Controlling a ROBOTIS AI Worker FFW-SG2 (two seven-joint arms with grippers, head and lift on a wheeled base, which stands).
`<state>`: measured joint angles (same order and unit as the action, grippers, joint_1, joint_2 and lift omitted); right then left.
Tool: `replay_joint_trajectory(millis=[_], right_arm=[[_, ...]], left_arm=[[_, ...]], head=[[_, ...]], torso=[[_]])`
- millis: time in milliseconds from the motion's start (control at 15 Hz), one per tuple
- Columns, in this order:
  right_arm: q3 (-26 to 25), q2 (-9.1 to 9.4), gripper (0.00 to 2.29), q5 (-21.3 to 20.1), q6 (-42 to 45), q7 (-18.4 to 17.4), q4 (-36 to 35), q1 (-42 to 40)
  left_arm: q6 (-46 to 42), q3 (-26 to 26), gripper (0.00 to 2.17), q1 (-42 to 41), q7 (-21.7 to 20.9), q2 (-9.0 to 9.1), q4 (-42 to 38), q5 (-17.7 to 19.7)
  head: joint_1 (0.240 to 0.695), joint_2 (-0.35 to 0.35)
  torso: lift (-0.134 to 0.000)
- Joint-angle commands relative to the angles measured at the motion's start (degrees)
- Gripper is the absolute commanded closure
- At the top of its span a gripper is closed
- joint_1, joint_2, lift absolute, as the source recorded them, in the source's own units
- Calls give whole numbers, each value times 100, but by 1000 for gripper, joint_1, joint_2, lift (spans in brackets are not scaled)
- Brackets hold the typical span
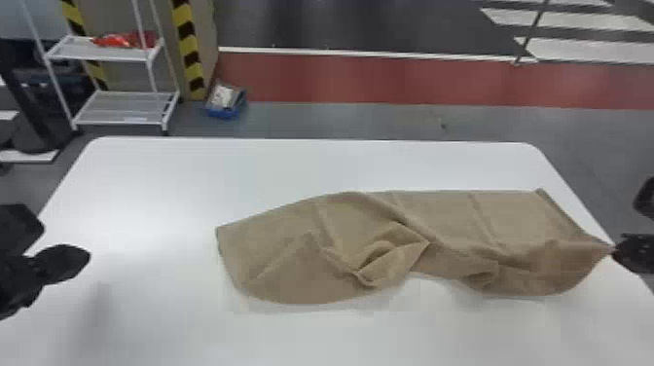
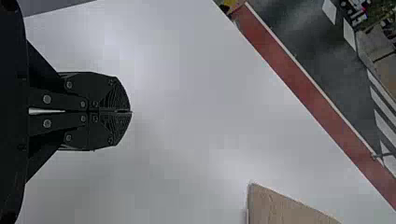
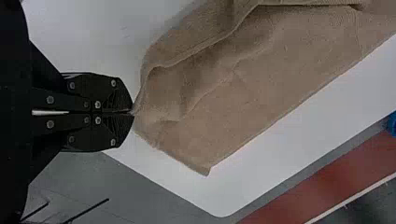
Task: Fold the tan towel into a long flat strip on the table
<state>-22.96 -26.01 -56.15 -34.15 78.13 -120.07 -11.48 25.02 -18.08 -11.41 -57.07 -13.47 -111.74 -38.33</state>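
Well, the right gripper (image 1: 622, 251) pinches the tan towel's (image 1: 301, 272) edge; the left gripper (image 1: 80, 258), clenched, sits well apart.

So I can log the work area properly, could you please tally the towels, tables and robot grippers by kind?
Tan towel: 1
White table: 1
Grippers, left gripper and right gripper: 2
Total: 4

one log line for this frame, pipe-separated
right gripper: shut on towel corner | left gripper: shut, empty, over table | towel: rumpled, strip unfinished
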Motion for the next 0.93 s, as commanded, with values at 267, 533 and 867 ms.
replay_joint_trajectory(millis=[267,533,867], right_arm=[[-85,43,1423,60,184,19,212,14],[-6,193,1423,-142,378,19,45,-285],[20,395,1423,-221,835,19,-122,-619]], left_arm=[[-9,59,2128,7,55,-7,-76,-25],[26,366,1524,-107,855,20,-85,889],[-27,1034,525,-107,1180,213,-243,1091]], head=[[695,-166],[695,-153],[695,-216]], torso=[[-123],[-123],[-123]])
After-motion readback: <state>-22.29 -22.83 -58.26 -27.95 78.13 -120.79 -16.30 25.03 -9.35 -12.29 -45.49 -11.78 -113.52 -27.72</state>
